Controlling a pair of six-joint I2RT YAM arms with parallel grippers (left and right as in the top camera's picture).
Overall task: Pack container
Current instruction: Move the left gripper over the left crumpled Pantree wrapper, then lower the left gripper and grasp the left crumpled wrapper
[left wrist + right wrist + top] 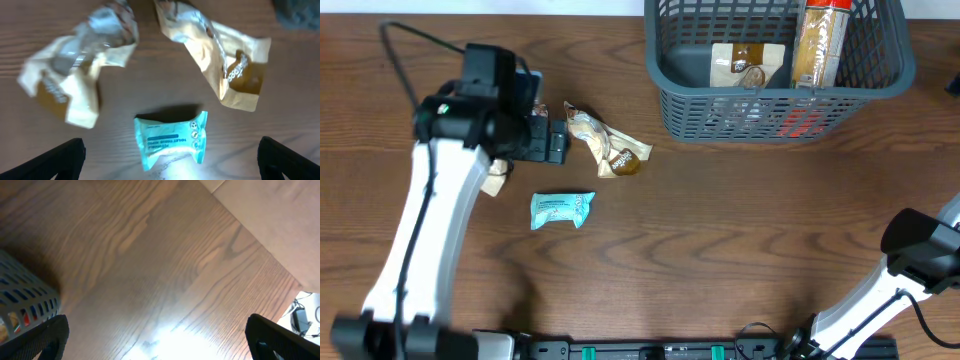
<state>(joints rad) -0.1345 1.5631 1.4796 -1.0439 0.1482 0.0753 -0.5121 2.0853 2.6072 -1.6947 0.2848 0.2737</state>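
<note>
The dark grey-blue slotted container (665,75) stands at the back right. It holds a beige packet (738,62), a tall orange packet (817,42) and something red low down. On the table lie a tan snack packet (610,146), a teal tissue packet (561,210) and a crumpled tan packet (497,178) partly under the left arm. My left gripper (552,140) is open and empty above them. In the left wrist view (170,167) the teal packet (171,140) lies between the fingers, with tan packets at left (70,80) and right (220,60). My right gripper (920,240) is open and empty.
The right wrist view shows bare wood between the open fingers (160,345), the container's corner (25,305) at the left, and the table's edge (260,245) at the upper right. A rail (670,350) runs along the table's front edge.
</note>
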